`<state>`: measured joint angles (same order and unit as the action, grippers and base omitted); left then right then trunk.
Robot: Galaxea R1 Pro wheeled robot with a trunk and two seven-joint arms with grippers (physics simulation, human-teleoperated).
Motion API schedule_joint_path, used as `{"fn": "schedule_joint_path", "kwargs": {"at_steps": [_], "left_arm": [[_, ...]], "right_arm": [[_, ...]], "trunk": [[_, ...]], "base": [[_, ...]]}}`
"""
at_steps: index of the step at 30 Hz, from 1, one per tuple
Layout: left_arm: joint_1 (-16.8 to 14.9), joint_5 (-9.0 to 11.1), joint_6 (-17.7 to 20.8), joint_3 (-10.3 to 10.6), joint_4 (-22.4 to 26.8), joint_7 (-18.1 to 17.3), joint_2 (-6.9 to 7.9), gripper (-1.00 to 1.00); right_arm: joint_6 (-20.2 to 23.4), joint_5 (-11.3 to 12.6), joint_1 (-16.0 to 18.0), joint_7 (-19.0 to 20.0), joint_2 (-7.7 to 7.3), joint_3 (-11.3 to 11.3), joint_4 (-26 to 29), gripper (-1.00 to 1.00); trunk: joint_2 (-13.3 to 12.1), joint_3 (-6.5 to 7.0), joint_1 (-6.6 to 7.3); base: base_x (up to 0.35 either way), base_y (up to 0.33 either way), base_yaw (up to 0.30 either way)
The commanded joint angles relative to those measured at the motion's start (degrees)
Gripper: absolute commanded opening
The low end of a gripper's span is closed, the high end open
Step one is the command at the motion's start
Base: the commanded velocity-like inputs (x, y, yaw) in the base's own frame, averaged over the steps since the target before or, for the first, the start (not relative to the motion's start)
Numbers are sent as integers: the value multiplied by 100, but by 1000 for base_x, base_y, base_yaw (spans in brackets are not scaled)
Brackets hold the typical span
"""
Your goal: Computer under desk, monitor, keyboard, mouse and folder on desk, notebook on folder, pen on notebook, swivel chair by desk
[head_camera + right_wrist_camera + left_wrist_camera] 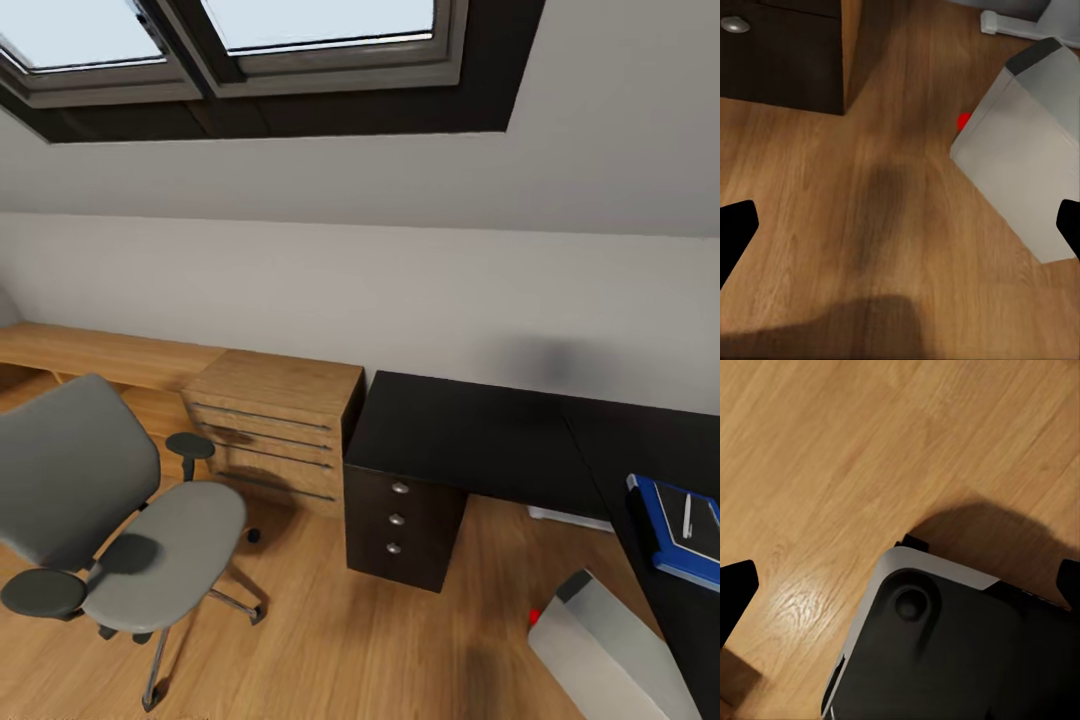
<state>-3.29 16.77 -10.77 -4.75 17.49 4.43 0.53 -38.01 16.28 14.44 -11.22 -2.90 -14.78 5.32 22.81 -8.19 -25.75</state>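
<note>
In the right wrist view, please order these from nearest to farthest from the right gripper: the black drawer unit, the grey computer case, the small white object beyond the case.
From the right gripper:
1. grey computer case, on the floor, reaching up beside one fingertip.
2. black drawer unit, across the floor on the other side.
3. small white object, beyond the case, farthest.

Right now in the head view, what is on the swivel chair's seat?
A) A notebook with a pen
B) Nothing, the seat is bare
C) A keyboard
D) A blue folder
B: the swivel chair shows a bare grey seat, while the blue folder with a pen lying on top sits on the black desk at the right edge of the view.
</note>
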Motion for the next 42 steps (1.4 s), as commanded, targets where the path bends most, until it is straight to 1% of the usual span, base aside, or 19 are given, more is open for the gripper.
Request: {"fn": "schedule_joint_path", "kwargs": {"at_steps": [1, 9, 14, 15, 17, 20, 21, 24, 26, 27, 28, 29, 32, 33, 34, 35, 39, 42], "left_arm": [[-4, 38, -23, 5, -18, -4, 0, 100], [-5, 39, -58, -11, -96, -27, 28, 100], [-5, 41, -67, -18, -103, -31, 37, 100], [-5, 43, -96, -21, -104, -32, 39, 100], [-5, 44, -158, -24, -106, -33, 41, 100], [-5, 46, -286, -28, -110, -31, 43, 100], [-5, 49, -372, -27, -117, -31, 43, 100], [-5, 50, -471, -26, -163, -32, 43, 100], [-5, 47, -558, -23, -276, -34, 43, 100], [-5, 46, -574, -21, -300, -36, 43, 100], [-5, 46, -597, -18, -325, -37, 43, 100], [-5, 45, -605, -18, -332, -38, 45, 100], [-5, 45, -612, -17, -337, -38, 48, 100], [-5, 45, -615, -17, -342, -35, 47, 100], [-5, 45, -616, -17, -344, -36, 46, 100], [-5, 44, -618, -13, -349, -37, 44, 100], [-5, 44, -631, -12, -352, -38, 44, 100], [-5, 38, -804, -9, -384, -34, 43, 100]], "right_arm": [[-8, 19, 4, -18, -3, -52, -11, 100], [-5, 8, 6, 26, -11, -56, -81, 100], [12, 6, 6, 30, -107, -59, -151, 100], [16, 6, 6, 31, -155, -59, -169, 100], [18, 7, 6, 31, -191, -59, -185, 100], [18, 4, 6, 31, -220, -60, -229, 100], [6, 0, 6, 31, -230, -61, -316, 100], [-17, -5, 6, 32, -234, -65, -462, 100], [-136, -9, -1, 32, -236, -67, -590, 100], [-273, -9, -10, 32, -236, -68, -613, 100], [-680, -10, -42, 27, -235, -68, -637, 100], [-901, -10, -76, 26, -233, -68, -645, 100], [-1212, -10, -173, 24, -230, -69, -650, 100], [-1400, -10, -257, 26, -233, -69, -651, 100], [-1483, -10, -299, 27, -234, -69, -652, 100], [-1792, -16, -435, 30, -236, -69, -654, 100], [-1977, -18, -506, 31, -231, -69, -654, 100], [-2186, -14, -574, 30, -234, -69, -655, 100]], "trunk": [[11, -13, -3], [11, -16, -3], [11, -16, -3], [11, -17, -3], [11, -17, -3], [11, -17, -3], [11, -17, -3], [11, -17, -3], [11, -18, -3], [11, -19, -3], [11, -21, -3], [11, -23, -3], [11, -29, -3], [11, -31, -3], [11, -33, -3], [11, -34, -3], [11, -35, -3], [11, -37, -3]], "base": [[0, 0, 39], [0, 0, 92], [0, 0, 234], [0, 0, 259], [0, 0, 263], [0, 0, 268], [0, 0, 271], [0, 0, 272], [0, 0, 274], [0, 0, 274], [0, 0, 275], [0, 0, 275], [0, 0, 275], [0, 0, 275], [0, 0, 275], [0, 0, 275], [0, 0, 275], [0, 0, 275]]}}
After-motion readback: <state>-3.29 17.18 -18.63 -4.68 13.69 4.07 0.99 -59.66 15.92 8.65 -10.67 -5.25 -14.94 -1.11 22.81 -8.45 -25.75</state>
